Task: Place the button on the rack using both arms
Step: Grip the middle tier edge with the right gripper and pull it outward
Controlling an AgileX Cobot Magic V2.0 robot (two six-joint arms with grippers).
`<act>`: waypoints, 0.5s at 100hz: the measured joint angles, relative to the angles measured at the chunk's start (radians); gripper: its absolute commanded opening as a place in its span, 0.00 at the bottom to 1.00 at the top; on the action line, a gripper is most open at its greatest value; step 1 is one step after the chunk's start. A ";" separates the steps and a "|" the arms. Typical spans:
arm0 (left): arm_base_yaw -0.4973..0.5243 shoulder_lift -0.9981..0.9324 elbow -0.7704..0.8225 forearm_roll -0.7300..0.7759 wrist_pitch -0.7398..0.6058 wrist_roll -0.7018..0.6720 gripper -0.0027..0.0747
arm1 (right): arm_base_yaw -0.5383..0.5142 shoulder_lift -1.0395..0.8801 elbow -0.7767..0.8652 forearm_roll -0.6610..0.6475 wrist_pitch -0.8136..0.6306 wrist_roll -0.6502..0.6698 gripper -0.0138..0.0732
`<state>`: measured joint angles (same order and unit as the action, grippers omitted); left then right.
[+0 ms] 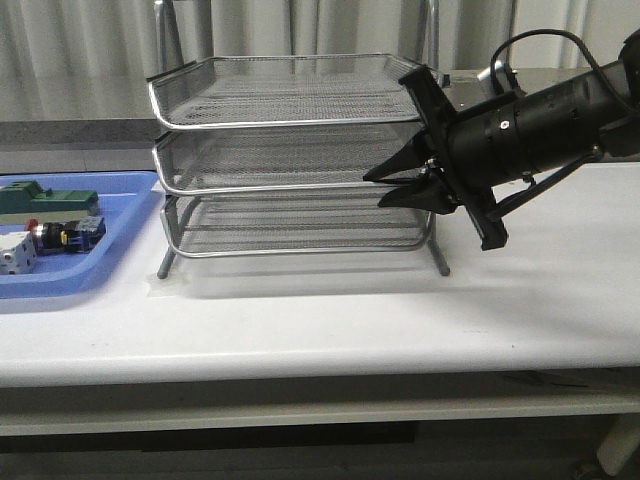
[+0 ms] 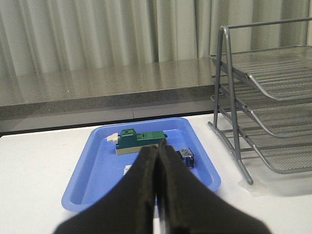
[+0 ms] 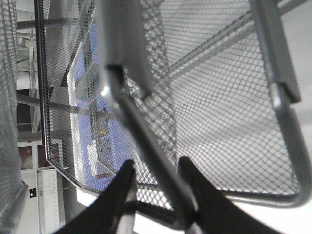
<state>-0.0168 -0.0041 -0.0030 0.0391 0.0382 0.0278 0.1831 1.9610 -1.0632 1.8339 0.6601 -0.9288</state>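
The button (image 1: 66, 234) lies on its side in the blue tray (image 1: 118, 250) at the left, with its blue rear block toward the rack. In the left wrist view only its blue end (image 2: 186, 157) shows beside my fingers. My left gripper (image 2: 159, 151) is shut and empty, held back from the tray's near edge; it is out of the front view. The three-tier wire rack (image 1: 290, 122) stands mid-table. My right gripper (image 1: 378, 188) is open at the rack's right side at the middle tier. In the right wrist view (image 3: 156, 165) a rack bar (image 3: 146, 141) passes between its jaws.
A green block (image 1: 45, 198) and a white block (image 1: 14, 256) also lie in the blue tray; the green block shows in the left wrist view (image 2: 139, 140). A grey counter ledge (image 2: 97, 92) and curtains run behind the table. The rack's legs (image 2: 234, 136) stand right of the tray.
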 measured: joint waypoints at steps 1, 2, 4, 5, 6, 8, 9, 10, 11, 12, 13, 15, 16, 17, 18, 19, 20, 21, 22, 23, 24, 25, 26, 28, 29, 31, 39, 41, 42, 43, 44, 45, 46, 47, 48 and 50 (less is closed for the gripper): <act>0.000 0.000 0.000 0.000 0.000 0.000 0.01 | 0.000 0.000 0.002 0.000 0.002 0.000 0.29; 0.000 0.000 0.000 0.000 0.000 0.000 0.01 | 0.000 0.000 0.005 0.002 0.002 0.000 0.29; 0.000 0.000 0.000 0.000 0.000 0.000 0.01 | 0.000 0.000 0.007 0.005 0.006 0.000 0.29; 0.000 0.000 0.000 0.000 0.000 0.000 0.01 | 0.000 0.000 0.010 0.005 0.006 0.000 0.29; 0.000 0.000 0.000 0.000 0.000 0.000 0.01 | 0.000 0.000 0.013 0.005 0.010 0.000 0.29; 0.000 0.000 0.000 0.000 0.000 0.000 0.01 | -0.002 0.000 0.016 0.005 0.017 0.000 0.29; 0.000 0.000 0.000 0.000 0.000 0.000 0.01 | -0.002 0.000 0.020 0.005 0.019 0.000 0.29; 0.000 0.000 0.000 0.000 0.000 0.000 0.01 | -0.002 0.000 0.020 0.005 0.023 0.000 0.29; 0.000 0.000 0.000 0.000 0.000 0.000 0.01 | -0.002 0.000 0.025 0.006 0.025 0.000 0.29; 0.000 0.000 0.000 0.000 0.000 0.000 0.01 | -0.002 0.000 0.027 0.006 0.027 0.002 0.29; 0.000 0.000 0.000 0.000 0.000 0.000 0.01 | -0.003 0.000 0.031 0.006 0.032 0.002 0.29; 0.000 0.000 0.000 0.000 0.000 0.000 0.01 | -0.003 0.000 0.035 0.006 0.037 0.002 0.29; 0.000 0.000 0.000 0.000 0.000 0.000 0.01 | -0.003 0.000 0.039 0.006 0.039 0.002 0.29; 0.000 0.000 0.000 0.000 0.000 0.000 0.01 | -0.003 0.000 0.041 0.006 0.042 0.002 0.29; 0.000 0.000 0.000 0.000 0.000 0.000 0.01 | -0.003 0.000 0.045 0.006 0.043 0.002 0.29; 0.000 0.000 0.000 0.000 0.000 0.000 0.01 | -0.003 0.000 0.048 0.006 0.045 0.002 0.29; 0.000 0.000 0.000 0.000 0.000 0.000 0.01 | -0.003 0.000 0.051 0.006 0.050 0.002 0.29; 0.000 0.000 0.000 0.000 0.000 0.000 0.01 | -0.003 0.000 0.054 0.006 0.052 0.002 0.29; 0.000 0.000 0.000 0.000 0.000 0.000 0.01 | -0.004 0.000 0.056 0.006 0.056 0.002 0.29; 0.000 0.000 0.000 0.000 0.000 0.000 0.01 | -0.004 0.000 0.060 0.006 0.058 0.002 0.29; 0.000 0.000 0.000 0.000 0.000 0.000 0.01 | -0.006 -0.002 0.061 0.006 0.061 0.000 0.29; 0.000 0.000 0.000 0.000 0.000 0.000 0.01 | -0.006 -0.002 0.064 0.006 0.063 -0.001 0.29; 0.000 0.000 0.000 0.000 0.000 0.000 0.01 | -0.006 -0.002 0.067 0.006 0.063 -0.001 0.29; 0.000 0.000 0.000 0.000 0.000 0.000 0.01 | -0.008 -0.004 0.072 0.006 0.069 -0.001 0.29; 0.000 0.000 0.000 0.000 0.000 0.000 0.01 | -0.008 -0.006 0.074 0.006 0.073 -0.002 0.29; 0.000 0.000 0.000 0.000 0.000 0.000 0.01 | -0.008 -0.006 0.080 0.006 0.077 -0.003 0.29; 0.000 0.000 0.000 0.000 0.000 0.000 0.01 | -0.009 -0.011 0.100 0.009 0.090 -0.007 0.29; 0.000 0.000 0.000 0.000 0.000 0.000 0.01 | -0.009 -0.012 0.106 0.009 0.094 -0.012 0.29; 0.000 0.000 0.000 0.000 0.000 0.000 0.01 | -0.009 -0.012 0.106 0.009 0.094 -0.012 0.29; 0.000 0.000 0.000 0.000 0.000 0.000 0.01 | -0.009 -0.012 0.109 0.009 0.099 -0.014 0.29; 0.000 0.000 0.000 0.000 0.000 0.000 0.01 | -0.009 -0.013 0.113 0.009 0.099 -0.017 0.29; 0.000 0.000 0.000 0.000 0.000 0.000 0.01 | -0.010 -0.013 0.115 0.009 0.103 -0.020 0.29; 0.000 0.000 0.000 0.000 0.000 0.000 0.01 | -0.010 -0.013 0.119 0.009 0.106 -0.020 0.29; 0.000 0.000 0.000 0.000 0.000 0.000 0.01 | -0.010 -0.015 0.120 0.009 0.108 -0.023 0.29; 0.000 0.000 0.000 0.000 0.000 0.000 0.01 | -0.012 -0.015 0.124 0.009 0.110 -0.026 0.29; 0.000 0.000 0.000 0.000 0.000 0.000 0.01 | -0.012 -0.015 0.128 0.009 0.118 -0.031 0.29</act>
<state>-0.0168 -0.0041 -0.0030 0.0391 0.0382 0.0278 0.1713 1.9465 -0.9351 1.8426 0.7782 -0.9602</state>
